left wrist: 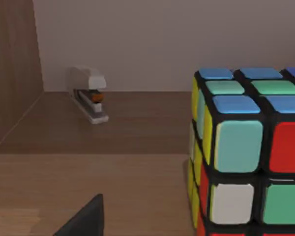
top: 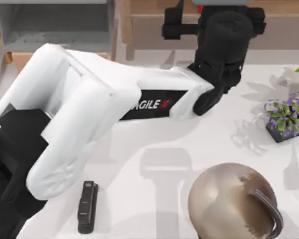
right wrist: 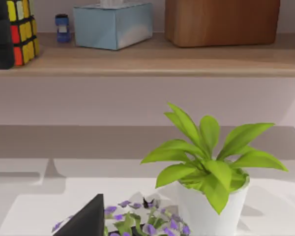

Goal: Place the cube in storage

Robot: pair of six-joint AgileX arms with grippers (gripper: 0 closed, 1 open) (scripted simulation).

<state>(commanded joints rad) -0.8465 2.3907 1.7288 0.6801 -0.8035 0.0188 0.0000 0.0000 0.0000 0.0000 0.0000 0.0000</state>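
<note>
Top view: left gripper (top: 209, 22) is not holding the cube (left wrist: 248, 152), which stands on the shelf (left wrist: 88, 187); right arm idling.

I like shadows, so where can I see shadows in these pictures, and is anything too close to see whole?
Top view: grey shadows of the left arm and the flowers lie on the white table. Left wrist view: the cube is so close that the picture's edge cuts it off. Right wrist view: the green plant casts a soft shadow on the table.
</note>
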